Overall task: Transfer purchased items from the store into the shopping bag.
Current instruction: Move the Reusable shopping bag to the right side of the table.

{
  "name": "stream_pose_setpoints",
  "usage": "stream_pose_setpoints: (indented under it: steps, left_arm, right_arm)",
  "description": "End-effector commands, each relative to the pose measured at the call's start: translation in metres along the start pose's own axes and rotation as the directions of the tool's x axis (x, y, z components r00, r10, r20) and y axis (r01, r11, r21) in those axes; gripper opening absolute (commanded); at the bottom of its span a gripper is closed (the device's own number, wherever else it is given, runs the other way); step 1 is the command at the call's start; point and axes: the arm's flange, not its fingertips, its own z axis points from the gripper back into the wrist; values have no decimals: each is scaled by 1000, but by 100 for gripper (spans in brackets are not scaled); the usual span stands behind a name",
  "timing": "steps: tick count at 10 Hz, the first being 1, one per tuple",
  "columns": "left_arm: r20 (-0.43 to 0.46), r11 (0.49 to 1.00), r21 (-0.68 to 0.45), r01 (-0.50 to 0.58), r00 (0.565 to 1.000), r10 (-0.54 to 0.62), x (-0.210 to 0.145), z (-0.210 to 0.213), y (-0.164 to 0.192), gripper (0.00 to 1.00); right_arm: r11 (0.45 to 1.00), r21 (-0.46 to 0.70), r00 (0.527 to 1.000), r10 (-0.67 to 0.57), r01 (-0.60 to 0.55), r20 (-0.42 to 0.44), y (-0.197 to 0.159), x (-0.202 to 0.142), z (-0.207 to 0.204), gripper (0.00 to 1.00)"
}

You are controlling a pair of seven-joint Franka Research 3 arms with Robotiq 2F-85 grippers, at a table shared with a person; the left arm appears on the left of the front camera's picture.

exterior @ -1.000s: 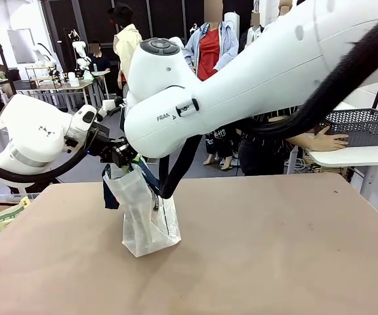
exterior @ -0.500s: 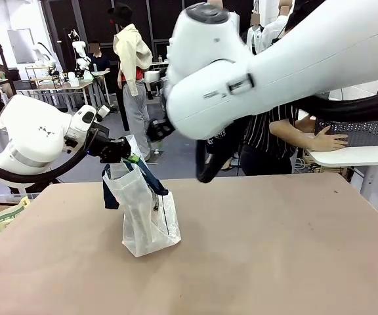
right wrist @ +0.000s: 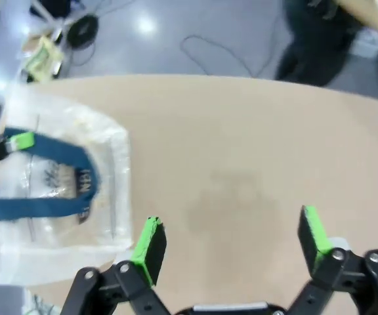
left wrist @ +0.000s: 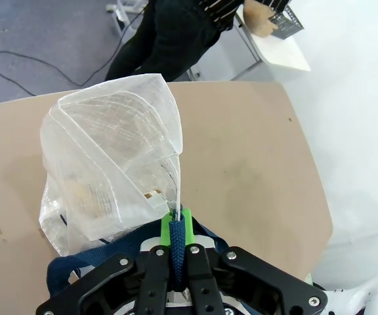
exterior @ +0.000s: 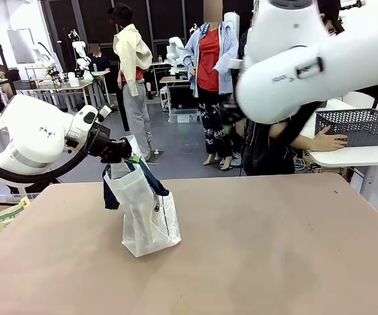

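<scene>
Shopping bag [exterior: 146, 220] is standing on the table [exterior: 274, 249] at 9 o'clock, its navy handle [left wrist: 175, 246] clenched by the left end effector [exterior: 125, 155]. Right end effector [right wrist: 231, 243] is hanging released, empty. Store basket [exterior: 356, 126] is sitting on a side table at 2 o'clock, a person's hand [exterior: 327, 139] touching it.

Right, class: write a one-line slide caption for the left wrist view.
Left gripper pinches the shopping bag's navy strap, holding its mouth open above the table.

Shopping bag [exterior: 146, 216] stands upright on the bench [exterior: 254, 249], left of centre, with the left hand [exterior: 125, 155] at its top rim, clamped on 1 strap handle [left wrist: 175, 252]. Right hand [right wrist: 228, 246] hangs above the bench, well right of the bag, fingers spread. Store basket [exterior: 358, 126] sits on a separate side table [exterior: 353, 156] at far right, a person's hand [exterior: 325, 139] against its left side.
</scene>
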Motion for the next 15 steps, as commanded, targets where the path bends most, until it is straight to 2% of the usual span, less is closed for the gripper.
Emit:
stream_pose_setpoints:
  steps: [1,4,6,7,11,13,15]
  left_arm:
    - [-43,999,48,-1,999,3,1,-11,-2,0]
    - [-50,995,87,41,998,-37,3,-18,-5,0]
    - [-58,993,98,71,996,-65,-1,-17,-12,0]
    - [-54,990,111,86,995,-81,-2,-14,-12,0]
    - [-91,970,164,180,982,-167,-3,-5,-35,0]
    - [-65,952,232,200,980,-190,2,18,-43,0]
    - [-21,931,293,217,975,-221,11,60,-52,0]
  right_arm:
    - [982,-74,983,-175,171,-49,-53,-24,4,100]
    - [946,-147,947,-304,288,-103,-112,-44,-6,100]
    - [916,-204,922,-372,346,-104,-131,-60,-8,100]
    - [951,-159,953,-284,265,-107,-130,-44,-10,100]
    - [951,-159,953,-284,265,-107,-130,-44,-10,100]
    - [951,-159,953,-284,265,-107,-130,-44,-10,100]
    - [951,-159,953,-284,265,-107,-130,-44,-10,100]
